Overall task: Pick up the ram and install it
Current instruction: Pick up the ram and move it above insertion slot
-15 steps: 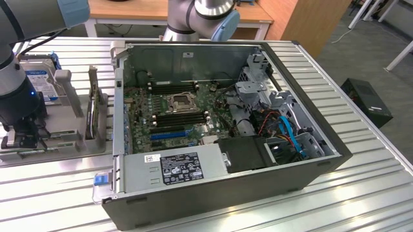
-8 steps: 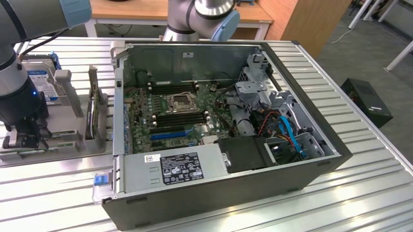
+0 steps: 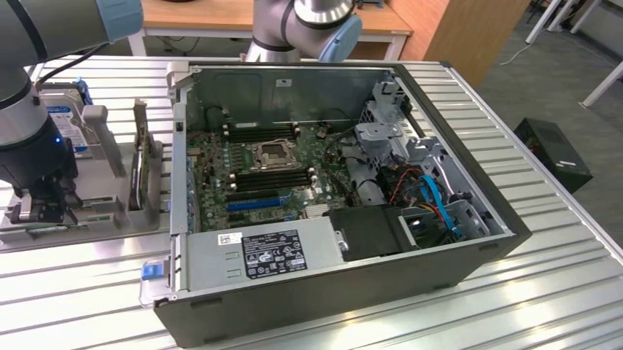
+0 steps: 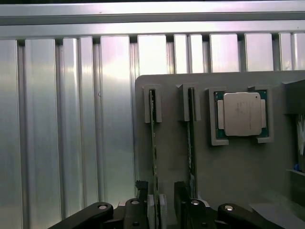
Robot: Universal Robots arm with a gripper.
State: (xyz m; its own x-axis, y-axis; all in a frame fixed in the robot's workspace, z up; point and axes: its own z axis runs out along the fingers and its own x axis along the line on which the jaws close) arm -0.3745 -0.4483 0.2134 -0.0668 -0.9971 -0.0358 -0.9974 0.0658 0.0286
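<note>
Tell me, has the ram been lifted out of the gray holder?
No, the ram stands on edge in its slot of the gray holder, with the open gripper close at one end.

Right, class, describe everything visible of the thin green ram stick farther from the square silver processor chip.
The thin green ram stick stands on edge, seen edge-on, so its chips are hidden. Its far end sits in a raised slot of the flat grey plastic holder; its near end reaches the robot's black hand, contact unclear. A second stick lies parallel, apart.
</note>
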